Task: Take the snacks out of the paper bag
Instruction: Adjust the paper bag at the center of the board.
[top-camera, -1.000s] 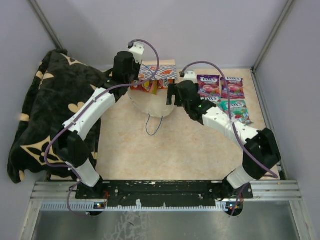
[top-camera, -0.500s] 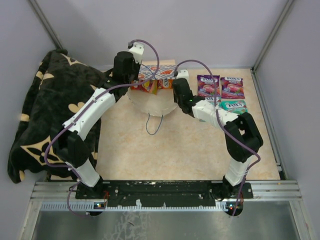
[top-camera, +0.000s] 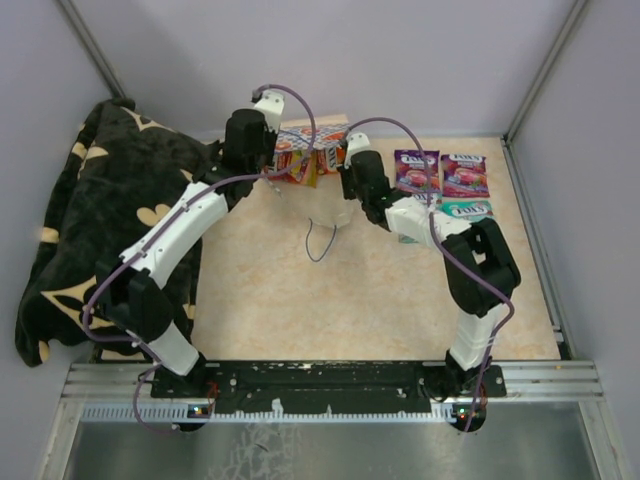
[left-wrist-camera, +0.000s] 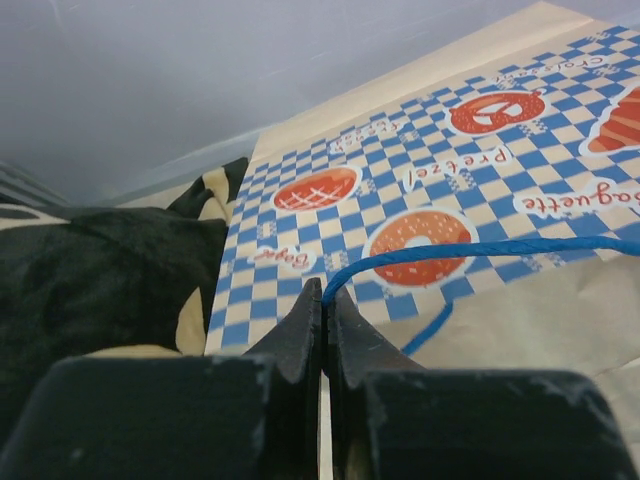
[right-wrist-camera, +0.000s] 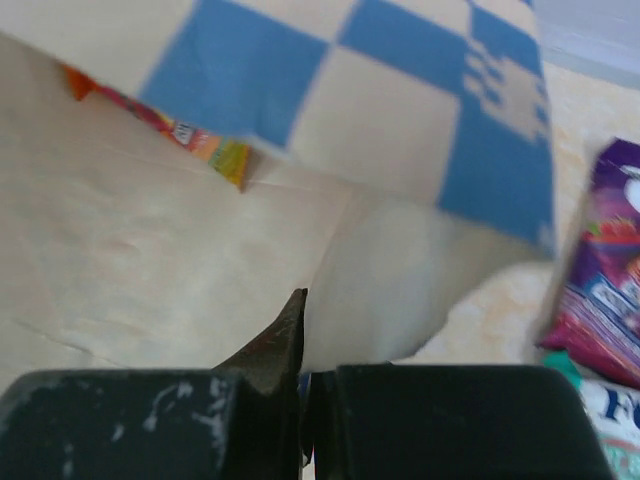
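The paper bag (top-camera: 318, 140) lies with its upper side held up at the back of the table, its checkered band (left-wrist-camera: 450, 190) filling the left wrist view. My left gripper (top-camera: 268, 163) is shut on the bag's blue string handle (left-wrist-camera: 480, 248), which runs out from between the fingertips. My right gripper (top-camera: 346, 186) is shut on the bag's cream paper wall (right-wrist-camera: 390, 280). Orange and yellow snacks (top-camera: 297, 172) show at the bag's mouth, one orange packet edge (right-wrist-camera: 195, 138) poking out under the band. Two purple-pink snacks (top-camera: 417, 170) (top-camera: 465, 175) and a teal one (top-camera: 467, 209) lie on the table to the right.
A black floral blanket (top-camera: 90, 230) is heaped along the left side, right beside the bag (left-wrist-camera: 100, 270). The second blue handle (top-camera: 318, 240) lies on the table in front of the bag. Grey walls close in behind and on both sides. A metal rail (top-camera: 330, 385) runs along the near edge.
My right gripper moved down a little at the bag and shut on its paper wall. The bag's body still rests on the table.
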